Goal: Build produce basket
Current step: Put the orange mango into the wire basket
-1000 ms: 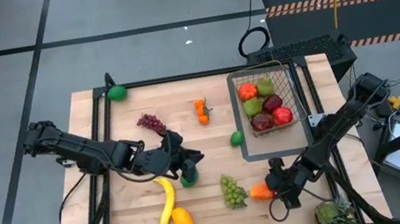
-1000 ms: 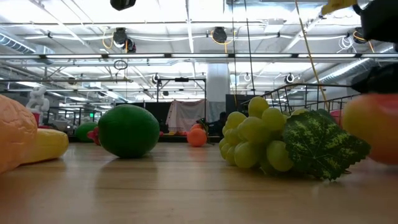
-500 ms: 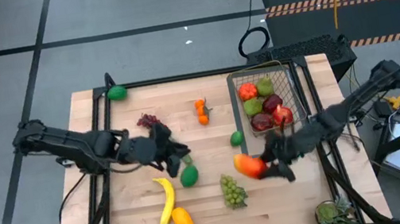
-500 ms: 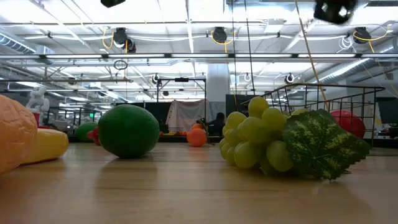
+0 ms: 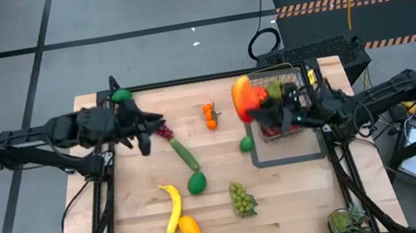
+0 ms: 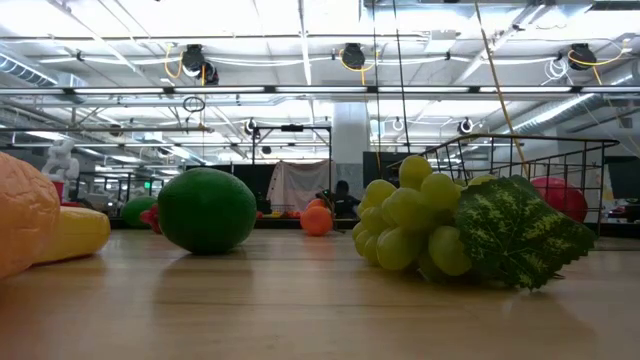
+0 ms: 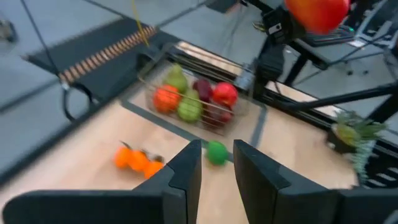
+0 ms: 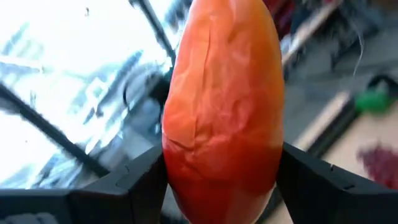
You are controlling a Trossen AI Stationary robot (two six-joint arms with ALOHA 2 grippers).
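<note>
My right gripper [image 5: 256, 102] is shut on a red-orange mango [image 5: 243, 97], held high over the left rim of the wire basket [image 5: 295, 86]. The basket holds an orange fruit, a green pear and red apples [image 7: 224, 94]. My left gripper [image 5: 148, 134] hangs by the purple grapes [image 5: 162, 129], narrowly open with nothing between its fingers [image 7: 186, 171]. On the table lie a cucumber [image 5: 183, 154], two limes [image 5: 246, 144], a green fruit [image 5: 196, 183], a banana [image 5: 173, 208], green grapes [image 5: 242, 199], an orange [image 5: 209, 114] and a second mango [image 5: 191, 230]. My right gripper pinches the mango between its two fingers [image 8: 140, 180], one on each long side [image 8: 180, 168] near the end toward the wrist. The fingers come about level from the table's right side and lie along the fruit. The mango sticks out past them, lifted clear above the basket.
The basket stands on a flat dark tray frame [image 5: 286, 157] at the table's right. In the low view the green grapes [image 6: 440, 225] and a green fruit [image 6: 207, 210] stand close, with the basket [image 6: 520, 165] behind. A plant [image 5: 342, 225] sits off the near right corner.
My right gripper has lifted the mango off the table beside the green grapes, carried it up and toward the far edge to above the basket, and turned its wrist from pointing down to about level. My left gripper has risen and drawn back toward the far left, away from the green fruit.
</note>
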